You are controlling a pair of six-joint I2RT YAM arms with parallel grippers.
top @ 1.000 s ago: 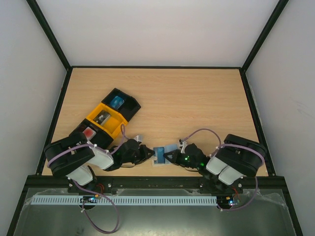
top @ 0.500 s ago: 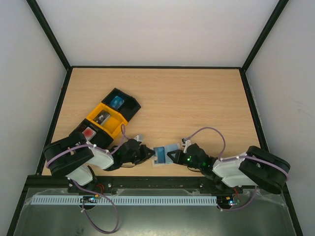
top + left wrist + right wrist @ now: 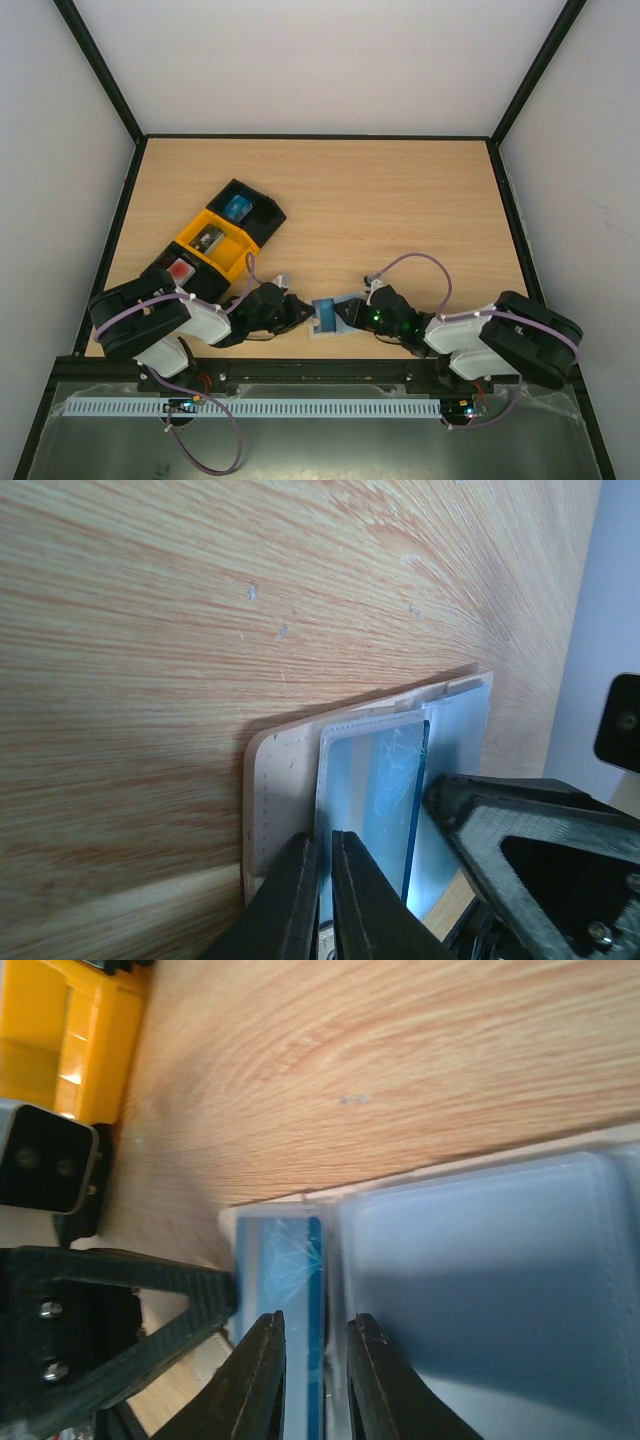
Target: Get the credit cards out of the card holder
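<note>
The pale blue-grey card holder (image 3: 322,334) lies flat near the table's front edge, between both grippers. Its beige tab (image 3: 278,790) is at the left end. A bright blue sheet (image 3: 326,314) sits in its pocket and also shows in the right wrist view (image 3: 290,1250). My left gripper (image 3: 297,313) is shut on the holder's left edge (image 3: 322,838). My right gripper (image 3: 350,314) is over the pocket mouth, with its jaws a little apart across the blue sheet's edge (image 3: 315,1325). No red credit card shows at the holder.
A row of yellow (image 3: 215,240) and black trays (image 3: 250,205) stands left of centre. One compartment holds a blue item (image 3: 237,207). A small red item (image 3: 180,268) lies in the nearest black compartment. Black frame rails run along the table's edges.
The right arm's elbow swung out to the right and lower. Its gripper stayed at the card holder. The left gripper and the holder stayed put.
</note>
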